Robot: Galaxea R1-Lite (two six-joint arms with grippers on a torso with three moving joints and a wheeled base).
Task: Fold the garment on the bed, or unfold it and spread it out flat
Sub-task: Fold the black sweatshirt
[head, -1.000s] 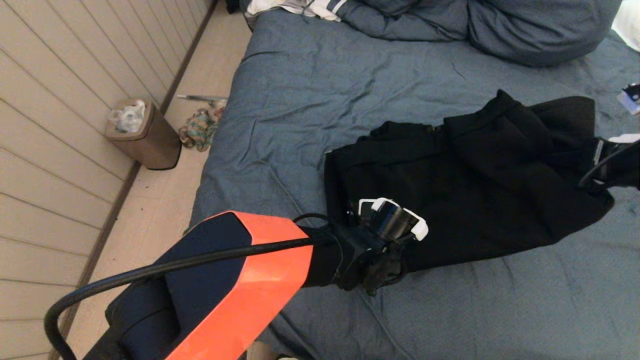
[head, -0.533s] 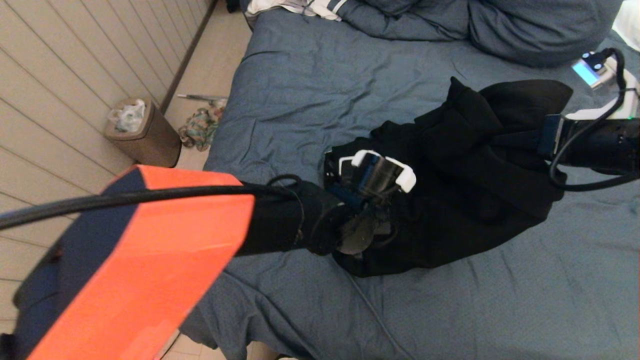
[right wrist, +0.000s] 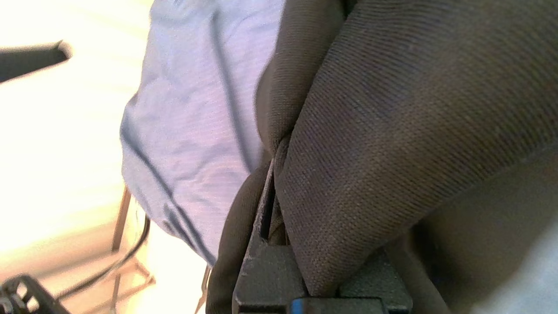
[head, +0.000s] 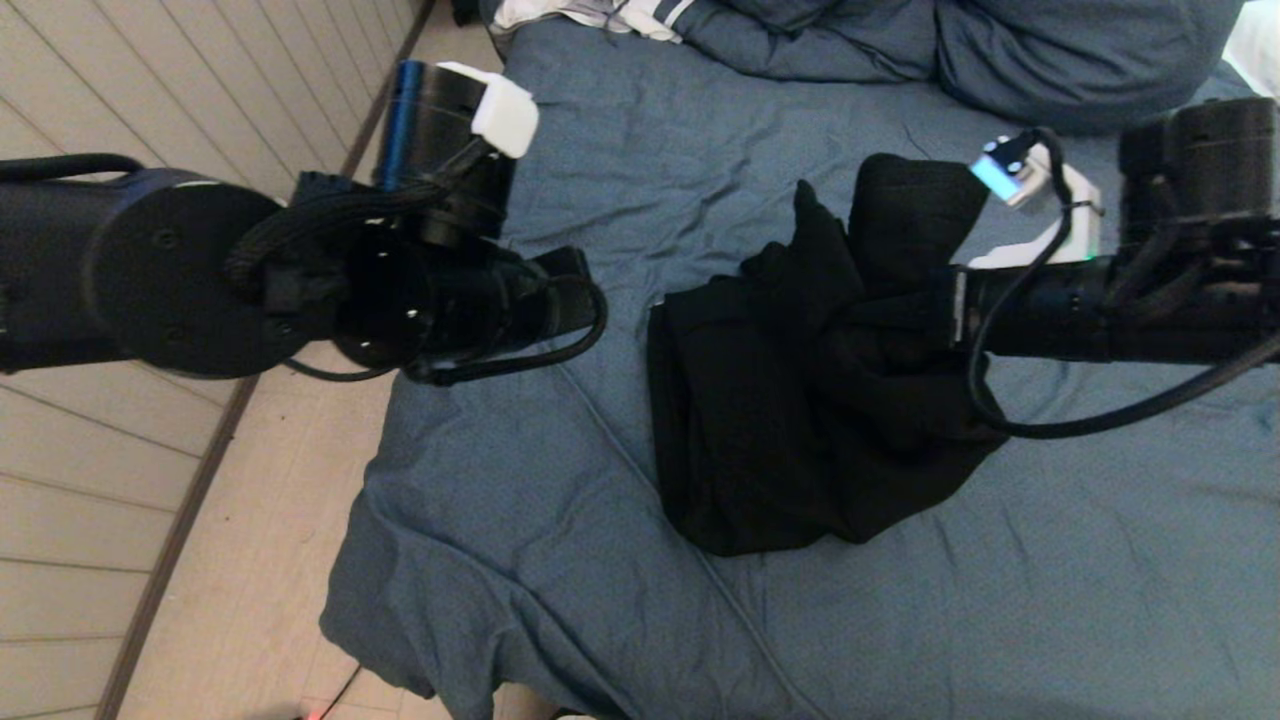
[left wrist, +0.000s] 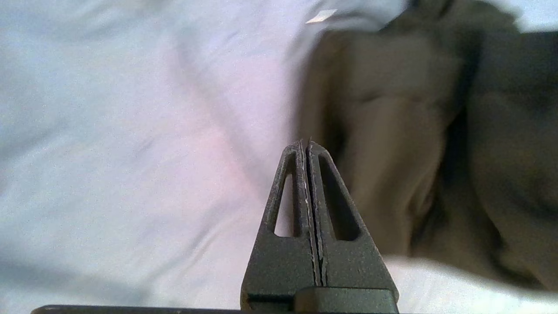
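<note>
The garment (head: pixel 800 400) lies bunched in a dark heap in the middle of the bed (head: pixel 560 560), its lower edge hanging toward the near side. The left gripper (left wrist: pixel 308 146) hovers just beside the heap over bare duvet, fingers pressed together with nothing between them. From the right, the right gripper (right wrist: pixel 272 205) is pinched tight on a fold of fabric, lifting it. Pillows (head: pixel 1050 60) sit beyond.
</note>
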